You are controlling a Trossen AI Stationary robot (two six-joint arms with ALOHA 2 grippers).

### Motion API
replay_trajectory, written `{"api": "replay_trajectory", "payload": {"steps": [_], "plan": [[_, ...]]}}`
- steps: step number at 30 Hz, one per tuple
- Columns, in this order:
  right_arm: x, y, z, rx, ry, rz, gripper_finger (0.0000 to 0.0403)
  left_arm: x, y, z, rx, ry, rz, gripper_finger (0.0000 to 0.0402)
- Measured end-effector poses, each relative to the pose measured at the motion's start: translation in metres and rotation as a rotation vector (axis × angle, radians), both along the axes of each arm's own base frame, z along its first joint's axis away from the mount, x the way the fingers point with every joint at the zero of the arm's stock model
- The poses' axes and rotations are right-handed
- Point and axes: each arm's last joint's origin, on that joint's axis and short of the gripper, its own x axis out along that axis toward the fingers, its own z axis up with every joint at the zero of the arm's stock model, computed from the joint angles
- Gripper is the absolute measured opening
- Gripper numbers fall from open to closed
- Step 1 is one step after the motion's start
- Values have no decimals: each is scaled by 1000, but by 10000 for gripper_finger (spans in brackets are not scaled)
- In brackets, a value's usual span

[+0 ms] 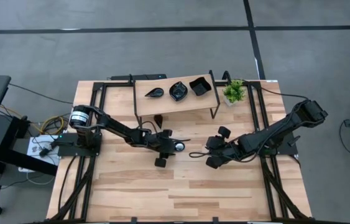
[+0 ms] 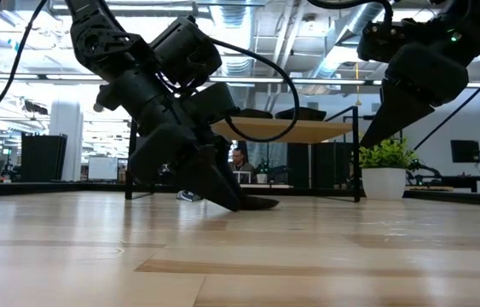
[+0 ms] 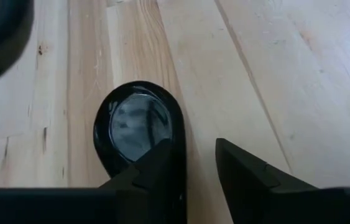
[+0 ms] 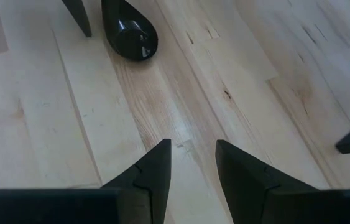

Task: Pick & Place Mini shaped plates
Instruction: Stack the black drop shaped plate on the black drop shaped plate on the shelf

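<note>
A glossy black teardrop plate [image 3: 138, 127] lay mid-worktop [image 1: 181, 186] on pale grained wood, the left pincer [image 3: 194, 168] spread at its rim. The right pincer [image 4: 193, 163] hung parted over bare planks; three more plates [image 1: 178, 90] sat on the far shelf [image 1: 143, 99].

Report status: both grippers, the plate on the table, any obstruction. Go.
Left gripper low at table centre, fingers open, one finger over black teardrop plate, no grip. Right gripper open, empty, hovering over bare wood. Three plates on small shelf. Nothing in the way.

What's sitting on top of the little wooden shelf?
Three black mini plates sit on the shelf: a teardrop plate, a scalloped round plate and a square plate. Whatever lies underneath the shelf is mostly covered.
</note>
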Motion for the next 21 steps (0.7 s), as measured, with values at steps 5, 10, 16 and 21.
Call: {"api": "replay_trajectory", "payload": {"steps": [5, 10, 16, 21], "plan": [[0, 0, 0, 3, 1, 1, 122, 0, 0, 0, 1, -2, 1, 99], [0, 0, 0, 6, 3, 4, 122, 0, 0, 0, 5, -4, 6, 78], [0, 1, 0, 20, 8, 12, 122, 1, 0, 0, 4, -9, 6, 56], [0, 1, 0, 20, 8, 11, 122, 1, 0, 0, 4, -13, 5, 39]]}}
